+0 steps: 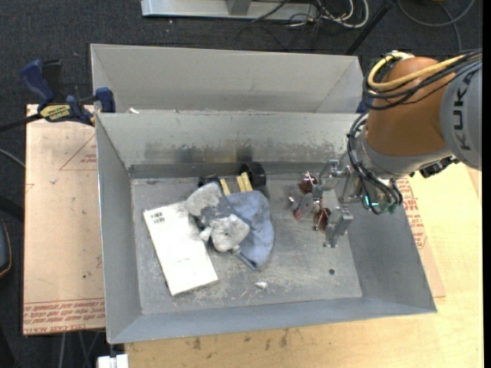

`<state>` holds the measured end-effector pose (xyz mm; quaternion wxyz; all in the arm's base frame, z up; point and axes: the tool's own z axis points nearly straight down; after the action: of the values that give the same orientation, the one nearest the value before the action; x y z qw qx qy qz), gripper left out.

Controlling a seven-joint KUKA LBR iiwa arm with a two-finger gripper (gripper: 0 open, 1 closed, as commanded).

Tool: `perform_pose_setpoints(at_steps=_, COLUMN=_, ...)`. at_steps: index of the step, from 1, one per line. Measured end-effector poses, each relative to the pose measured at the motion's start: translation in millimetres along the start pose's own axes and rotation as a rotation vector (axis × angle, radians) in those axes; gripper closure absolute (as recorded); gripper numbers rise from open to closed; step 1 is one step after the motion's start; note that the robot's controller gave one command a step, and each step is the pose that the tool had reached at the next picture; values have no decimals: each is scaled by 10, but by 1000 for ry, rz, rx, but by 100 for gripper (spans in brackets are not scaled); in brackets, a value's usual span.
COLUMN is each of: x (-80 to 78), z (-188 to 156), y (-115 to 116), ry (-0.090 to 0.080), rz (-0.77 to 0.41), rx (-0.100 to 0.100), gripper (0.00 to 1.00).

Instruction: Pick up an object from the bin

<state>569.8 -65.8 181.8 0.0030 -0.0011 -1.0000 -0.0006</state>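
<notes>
One pincer low in the bin, nothing picked yet.

The pincer (322,209) hangs over the bare right part of the grey bin (307,278), close to the floor. I cannot tell whether it is open or closed, and no object can be made out in its grip. The candidates lie well apart to its left. A blue cloth (259,222) is nearest, heaped with a pale crumpled lump (222,232) and a black-and-yellow item (244,178) at the back wall. A white booklet (180,251) lies flat beyond them. By my reading the pick has not begun: choosing, gripping and lifting all remain.
</notes>
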Motion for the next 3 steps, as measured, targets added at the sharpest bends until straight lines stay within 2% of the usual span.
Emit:
perform_pose_setpoints(at_steps=1, x=-17, z=-42, y=1, ry=-7, rz=-1, rx=1, gripper=0)
perform_pose_setpoints(at_steps=2, x=-37, z=341, y=-177, ry=-15, rz=50, rx=0, gripper=0)
perform_pose_setpoints(at_steps=3, x=-134, z=885, y=-496, ry=-11, rz=195, rx=-1, gripper=0)
